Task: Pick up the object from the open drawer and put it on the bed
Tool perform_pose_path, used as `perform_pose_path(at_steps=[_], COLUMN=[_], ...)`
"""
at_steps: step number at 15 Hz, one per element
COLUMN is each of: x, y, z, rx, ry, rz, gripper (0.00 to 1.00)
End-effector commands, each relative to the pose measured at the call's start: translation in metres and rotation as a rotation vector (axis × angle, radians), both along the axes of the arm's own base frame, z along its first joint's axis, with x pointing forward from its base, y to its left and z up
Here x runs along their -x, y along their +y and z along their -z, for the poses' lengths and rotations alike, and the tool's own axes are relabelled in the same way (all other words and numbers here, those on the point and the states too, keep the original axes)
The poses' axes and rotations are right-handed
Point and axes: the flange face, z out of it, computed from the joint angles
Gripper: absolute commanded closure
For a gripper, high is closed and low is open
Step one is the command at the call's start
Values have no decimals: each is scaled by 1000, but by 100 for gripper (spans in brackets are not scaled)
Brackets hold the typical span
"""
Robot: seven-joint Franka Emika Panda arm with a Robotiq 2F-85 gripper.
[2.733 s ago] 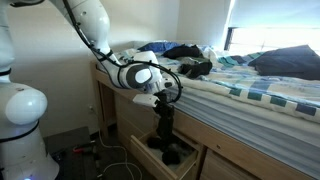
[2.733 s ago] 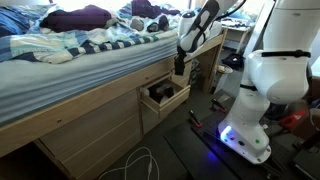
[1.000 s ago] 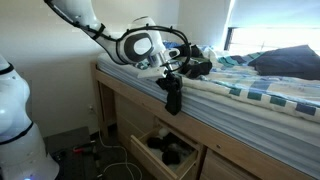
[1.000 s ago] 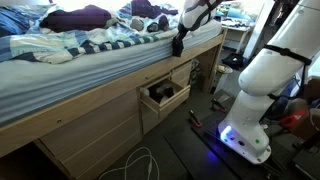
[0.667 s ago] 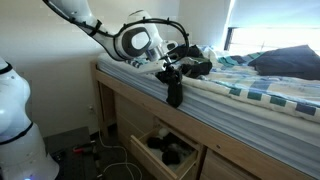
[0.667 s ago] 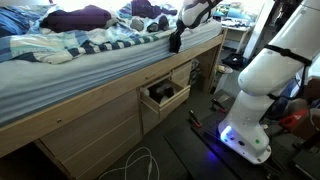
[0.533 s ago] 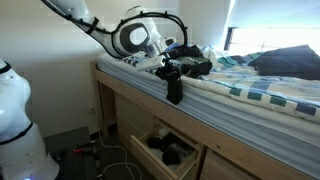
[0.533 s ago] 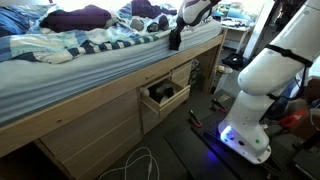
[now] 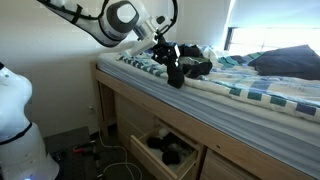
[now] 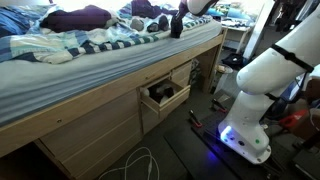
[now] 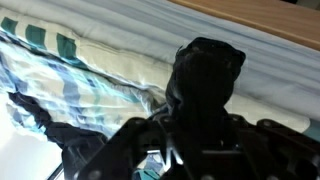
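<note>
White robot base (image 9: 15,110) is standing at the left of an exterior view, beyond the bed's end. The arm (image 9: 115,18) is reaching from the upper left toward the near corner of the bed (image 9: 250,100).

Gripper (image 9: 170,62): jaws are closing around a black object (image 9: 176,75) and letting it hang down. The object is hanging at the bed's front edge, close to that corner, low over the striped bedding (image 9: 140,66). Contact with the bedding: cannot tell.

Right of the object, a heap of dark clothes (image 9: 197,62) is lying on the bedding. Farther right, a dark blue cover (image 9: 285,62) is lying near the window.

Below the front edge, the drawer (image 9: 137,148) is standing open, with other black items (image 9: 172,152) lying inside. Cables (image 9: 115,168) are trailing on the floor at its left.

In the opposite exterior view the bed (image 10: 70,65) is filling the left side. The gripper (image 10: 178,22) is holding the black object (image 10: 176,30) at the bed's far corner. The open drawer (image 10: 155,108) is lying below it, and the robot base (image 10: 262,85) is standing at the right.

Wrist view: the black object (image 11: 207,75) is filling the centre, with the gripper (image 11: 200,135) clamping it. The striped bedding (image 11: 60,70) is lying behind it.
</note>
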Motion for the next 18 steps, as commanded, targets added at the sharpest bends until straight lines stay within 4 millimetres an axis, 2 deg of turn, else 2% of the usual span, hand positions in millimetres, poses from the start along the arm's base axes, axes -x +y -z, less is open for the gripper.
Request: perform_pose_path(at_steps=[1, 6, 9, 12, 16, 17, 18], x=[18, 14, 5, -11, -35, -42, -46], y=[9, 21, 27, 33, 48, 63, 68], z=[-26, -46, -45, -28, 10, -2, 7], rx=[31, 33, 7, -57, -139, -149, -160], ry=[-86, -259, -389, -470, -500, -481, -467], rz=[-15, -122, -228, -299, -365, -369, -378], gripper=[92, 92, 92, 92, 92, 92, 92])
